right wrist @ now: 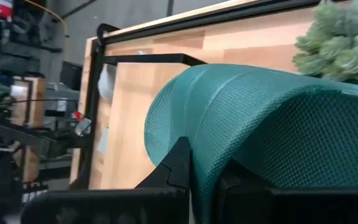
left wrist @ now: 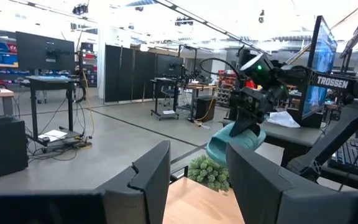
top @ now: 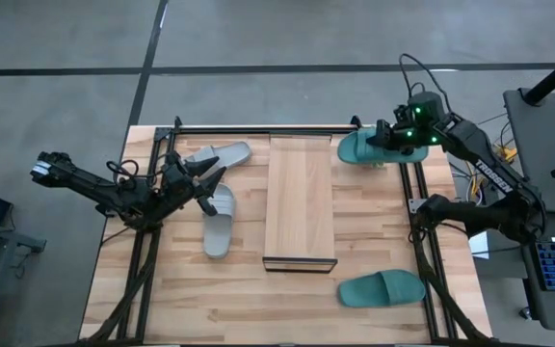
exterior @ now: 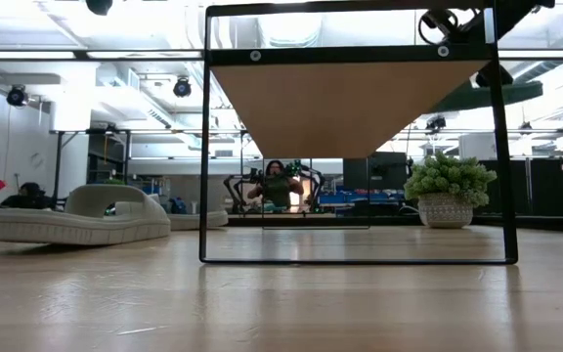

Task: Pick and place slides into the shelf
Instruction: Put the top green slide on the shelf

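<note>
Wooden planking covers the counter, which stands on a grey concrete floor with a workshop of desks and monitors behind it.

At the left, the left gripper waits high above two light grey slides: one lies just beyond it near the far edge, the other runs lengthwise toward the near edge, well below the jaws. Those jaws stand partly apart and grip nothing that can be seen.

In the middle sits the shelf, its long axis running from the far edge toward the near one, its top bare of slides.

Just right of the shelf's far end, the right gripper holds a teal slide above the counter, jaws clamped tight on its strap; the right wrist view shows the textured strap pinched between them. That slide's long axis lies across the counter, roughly square to the shelf's, with its free end pointing at the shelf. Lowering it onto the planks looks like the coming move, and the right arm is plainly the nearer one.

A second teal slide lies at the near right, well apart from both grippers.
</note>
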